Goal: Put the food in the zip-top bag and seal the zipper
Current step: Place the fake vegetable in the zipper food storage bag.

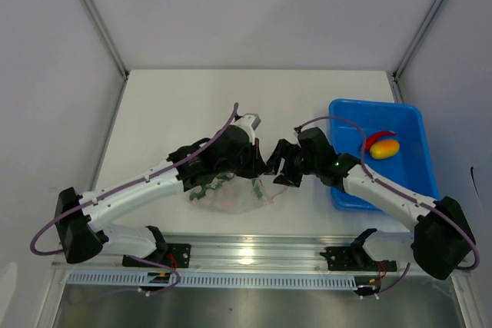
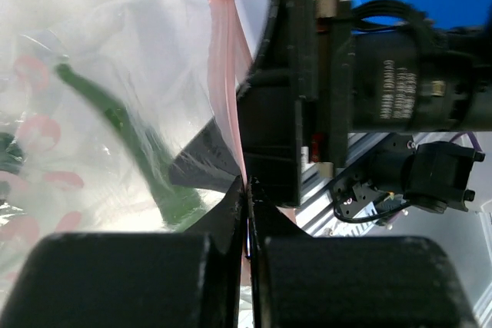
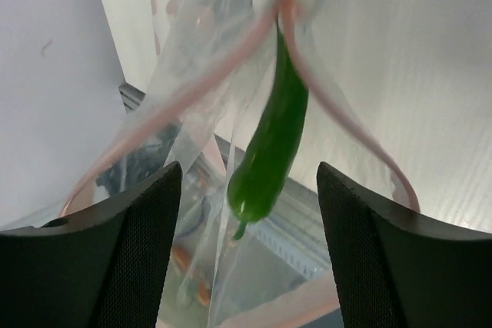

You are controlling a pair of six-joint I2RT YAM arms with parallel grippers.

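The clear zip-top bag point(image 1: 231, 196) lies near the table's front edge between my two grippers. My left gripper point(image 1: 260, 165) is shut on its pink zipper strip point(image 2: 227, 59) and holds the mouth up; the jaws point(image 2: 247, 186) pinch the strip flat. My right gripper point(image 1: 278, 168) is open at the bag's mouth. A green pepper point(image 3: 269, 144) is beyond its fingertips, inside the parted zipper point(image 3: 338, 110). A green piece point(image 2: 115, 117) shows through the bag wall. The red chili point(image 1: 378, 137) and the yellow-orange piece point(image 1: 383, 149) lie in the blue bin.
The blue bin point(image 1: 407, 124) stands at the right of the table, behind my right arm. A metal rail point(image 1: 254, 255) runs along the table's near edge, just below the bag. White walls close in the back and both sides.
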